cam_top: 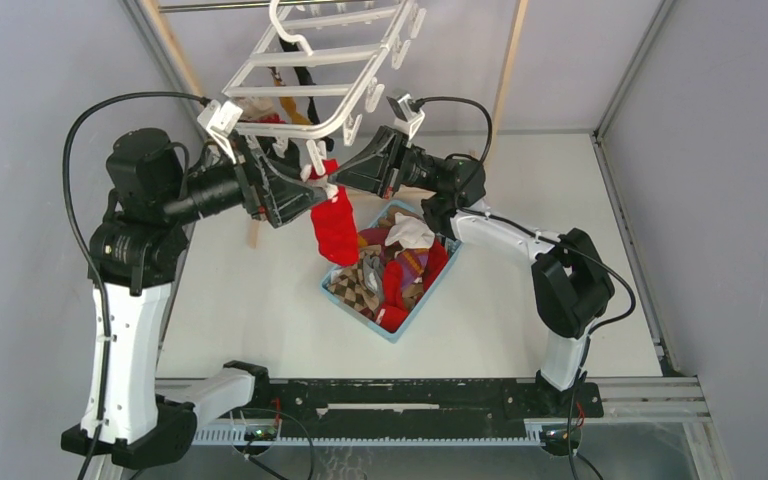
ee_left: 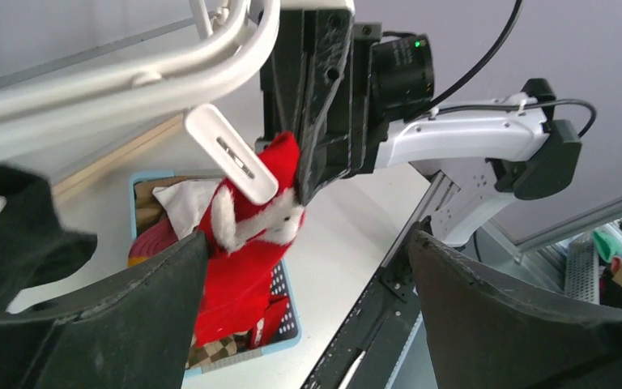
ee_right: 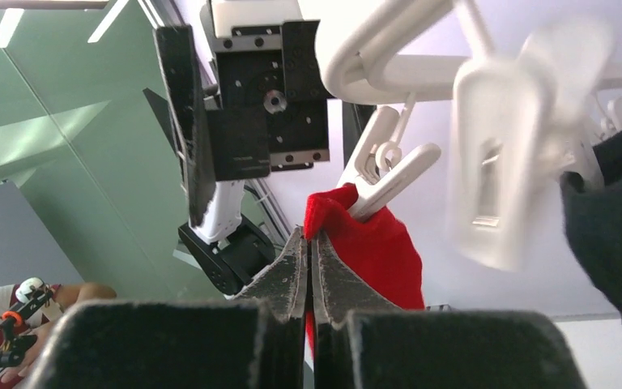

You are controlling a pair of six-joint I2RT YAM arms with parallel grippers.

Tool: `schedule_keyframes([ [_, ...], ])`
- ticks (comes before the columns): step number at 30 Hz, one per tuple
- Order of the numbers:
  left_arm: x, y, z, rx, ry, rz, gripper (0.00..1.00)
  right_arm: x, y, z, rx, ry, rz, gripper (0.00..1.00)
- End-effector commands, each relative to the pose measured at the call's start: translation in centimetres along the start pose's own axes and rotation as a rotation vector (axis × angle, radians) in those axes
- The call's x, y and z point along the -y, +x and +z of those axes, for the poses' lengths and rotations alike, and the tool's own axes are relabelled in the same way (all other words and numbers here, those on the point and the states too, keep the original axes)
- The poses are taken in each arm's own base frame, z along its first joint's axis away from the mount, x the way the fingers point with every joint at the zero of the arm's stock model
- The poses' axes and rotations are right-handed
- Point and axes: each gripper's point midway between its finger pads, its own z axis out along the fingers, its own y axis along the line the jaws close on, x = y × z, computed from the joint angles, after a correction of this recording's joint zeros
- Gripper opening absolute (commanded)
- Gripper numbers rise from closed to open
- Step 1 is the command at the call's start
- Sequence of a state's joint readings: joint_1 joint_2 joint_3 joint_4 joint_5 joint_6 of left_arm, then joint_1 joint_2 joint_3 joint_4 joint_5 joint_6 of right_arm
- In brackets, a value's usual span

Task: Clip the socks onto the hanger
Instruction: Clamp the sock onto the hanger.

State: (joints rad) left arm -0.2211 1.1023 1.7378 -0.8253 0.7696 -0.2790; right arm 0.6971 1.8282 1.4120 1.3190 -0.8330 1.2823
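Observation:
A red sock (cam_top: 336,228) with a white cuff hangs under the white hanger (cam_top: 310,60), over the basket. A white clip (ee_right: 389,182) of the hanger sits on the sock's top edge, also seen in the left wrist view (ee_left: 231,154). My right gripper (ee_right: 308,235) is shut on the red sock's (ee_right: 381,251) top edge, just beside that clip; it shows in the top view (cam_top: 338,172). My left gripper (ee_left: 306,243) is open wide and empty, facing the red sock (ee_left: 243,259) from the left, its fingers clear of the sock; it also appears from above (cam_top: 305,195).
A light-blue basket (cam_top: 400,330) holds several more socks below the hanger, its rim also visible from the left wrist (ee_left: 287,340). Dark socks (cam_top: 305,95) hang on the hanger's far clips; one is at the right of the right wrist view (ee_right: 615,211). A loose clip (ee_right: 502,162) dangles blurred nearby.

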Motion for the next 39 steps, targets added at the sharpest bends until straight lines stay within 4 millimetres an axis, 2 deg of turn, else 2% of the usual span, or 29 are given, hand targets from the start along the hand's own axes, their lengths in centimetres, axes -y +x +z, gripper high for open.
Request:
schedule_keyframes([
  [1,-0.6,1.1,-0.7,0.002,-0.034,0.044,0.93,-4.1,-1.4,1.3,0.006,-0.098,-0.076,0.03],
  [5,-1.7,2.4,-0.8,-0.013,-0.070,0.045,0.91,-4.2,-1.4,1.3,0.005,-0.104,-0.062,0.04],
  [9,-3.5,4.2,-0.5,-0.035,-0.122,0.026,0.99,-4.2,-1.2,1.6,-0.006,-0.112,-0.044,0.04],
  [15,-4.3,7.0,0.9,-0.064,-0.073,-0.073,1.00,-4.2,-0.8,2.4,-0.011,-0.116,-0.029,0.04],
  [18,-4.8,7.1,1.2,-0.061,-0.074,-0.062,0.96,-4.2,-0.5,2.9,-0.018,-0.127,-0.015,0.04],
  [19,-4.6,6.8,1.3,-0.050,-0.064,-0.048,0.93,-4.1,-0.4,3.0,-0.020,-0.127,-0.008,0.04],
  [21,-3.7,6.2,1.3,-0.035,-0.014,-0.024,0.79,-4.0,-0.2,3.1,-0.018,-0.127,0.002,0.04],
  [23,-2.4,5.8,1.2,-0.040,0.052,-0.011,0.52,-3.8,-0.2,3.0,-0.015,-0.125,0.010,0.06],
  [25,-2.1,6.0,1.1,-0.057,0.069,-0.011,0.27,-3.5,-0.2,2.8,-0.008,-0.110,0.010,0.11],
  [27,-2.3,6.5,0.8,-0.070,0.052,-0.012,0.14,-2.8,-0.5,2.2,0.009,-0.074,0.003,0.19],
  [29,-2.5,6.9,0.4,-0.075,0.027,-0.012,0.07,-2.0,-0.9,1.3,0.028,-0.022,-0.010,0.27],
  [32,-2.8,7.5,-0.5,-0.066,-0.024,0.007,0.05,-0.8,-1.2,-0.7,0.034,0.055,-0.043,0.37],
  [35,-3.0,7.9,-1.2,-0.053,-0.064,0.029,0.03,0.3,-1.8,-2.8,0.029,0.128,-0.078,0.62],
  [37,-3.1,8.2,-1.4,-0.056,-0.076,0.028,0.03,1.3,-2.1,-4.0,0.039,0.196,-0.110,0.64],
  [39,-3.1,8.2,-1.5,-0.057,-0.088,0.030,0.01,2.3,-2.7,-5.0,0.048,0.269,-0.174,0.63],
])
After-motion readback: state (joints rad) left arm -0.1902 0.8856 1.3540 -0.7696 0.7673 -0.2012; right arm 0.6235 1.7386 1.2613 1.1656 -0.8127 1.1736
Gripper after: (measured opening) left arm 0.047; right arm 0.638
